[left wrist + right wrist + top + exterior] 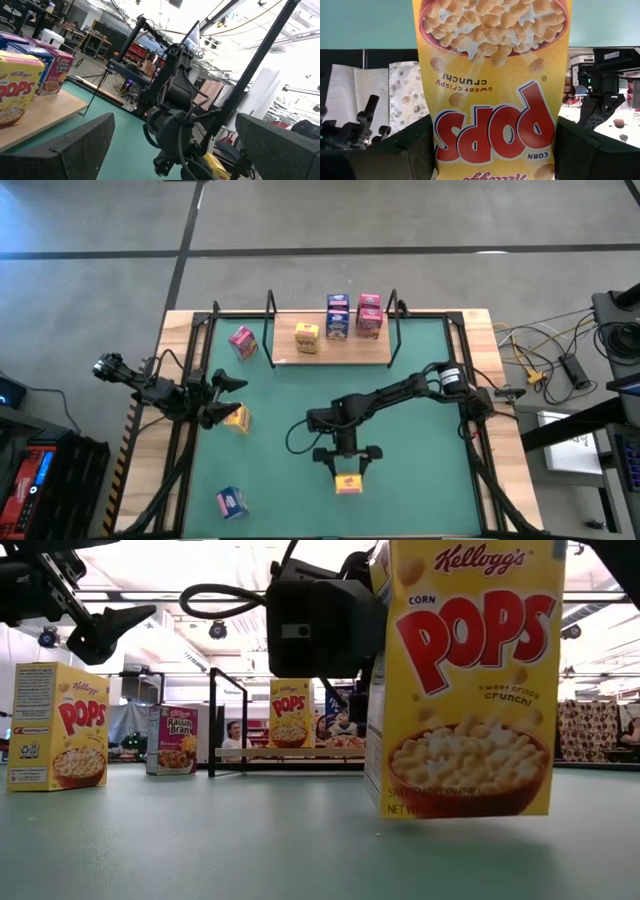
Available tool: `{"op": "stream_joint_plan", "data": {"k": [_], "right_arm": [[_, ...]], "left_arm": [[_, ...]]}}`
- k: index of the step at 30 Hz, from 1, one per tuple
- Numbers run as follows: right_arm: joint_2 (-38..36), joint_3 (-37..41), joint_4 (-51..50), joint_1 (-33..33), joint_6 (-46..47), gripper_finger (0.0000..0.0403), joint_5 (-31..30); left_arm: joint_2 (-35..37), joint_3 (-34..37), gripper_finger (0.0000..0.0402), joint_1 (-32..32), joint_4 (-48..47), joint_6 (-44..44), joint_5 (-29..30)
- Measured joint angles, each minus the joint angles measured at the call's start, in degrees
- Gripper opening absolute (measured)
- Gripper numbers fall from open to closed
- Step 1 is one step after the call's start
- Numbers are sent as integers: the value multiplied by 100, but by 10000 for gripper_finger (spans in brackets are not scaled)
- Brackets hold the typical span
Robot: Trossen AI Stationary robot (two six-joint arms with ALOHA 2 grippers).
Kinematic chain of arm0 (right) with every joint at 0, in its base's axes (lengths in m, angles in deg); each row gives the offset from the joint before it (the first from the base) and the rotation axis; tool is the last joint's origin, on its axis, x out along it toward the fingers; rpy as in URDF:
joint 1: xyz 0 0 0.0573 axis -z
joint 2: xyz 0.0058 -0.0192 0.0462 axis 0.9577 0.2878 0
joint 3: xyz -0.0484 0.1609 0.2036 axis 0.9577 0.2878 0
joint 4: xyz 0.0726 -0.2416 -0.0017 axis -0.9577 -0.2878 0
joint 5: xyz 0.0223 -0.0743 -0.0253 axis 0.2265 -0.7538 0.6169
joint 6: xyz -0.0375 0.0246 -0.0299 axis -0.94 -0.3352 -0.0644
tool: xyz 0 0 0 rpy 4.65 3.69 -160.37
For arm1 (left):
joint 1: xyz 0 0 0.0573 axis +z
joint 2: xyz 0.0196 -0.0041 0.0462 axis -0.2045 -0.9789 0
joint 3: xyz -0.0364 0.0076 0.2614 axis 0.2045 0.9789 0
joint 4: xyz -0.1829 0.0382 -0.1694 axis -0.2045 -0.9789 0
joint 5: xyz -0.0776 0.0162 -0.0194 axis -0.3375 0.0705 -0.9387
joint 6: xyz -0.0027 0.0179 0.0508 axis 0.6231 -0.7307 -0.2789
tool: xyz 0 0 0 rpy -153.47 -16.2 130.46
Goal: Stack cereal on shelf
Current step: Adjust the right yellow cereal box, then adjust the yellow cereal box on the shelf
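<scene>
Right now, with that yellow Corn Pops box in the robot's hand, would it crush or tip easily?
Probably stiff enough: the yellow Corn Pops box keeps flat faces while the right hand clamps its sides. It looks light for its size, being thin cardboard. Tall and narrow, it may tip if nudged high once set down.

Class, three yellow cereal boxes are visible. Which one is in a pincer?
The yellow box nearest the table's front edge, between the right pincer's fingers; the others stand free on the shelf and mat.
</scene>
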Motion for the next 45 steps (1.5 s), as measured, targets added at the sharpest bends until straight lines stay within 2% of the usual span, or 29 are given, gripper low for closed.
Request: {"op": "stream_joint_plan", "data": {"k": [16,18,23,33,41,45], "right_arm": [[18,0,-14,96,-57,295,-2],[20,0,-17,117,8,315,3],[19,0,-23,145,161,391,7],[-70,-90,-31,224,184,394,380],[-245,-438,-116,252,460,396,341],[-380,-617,-556,252,454,396,309]], "left_arm": [[0,0,398,-1,0,0,0],[0,0,398,0,0,0,0],[0,0,398,0,0,0,0],[0,0,398,-2,2,0,0],[0,0,398,0,1,0,0],[0,0,398,-2,0,0,0]]}}
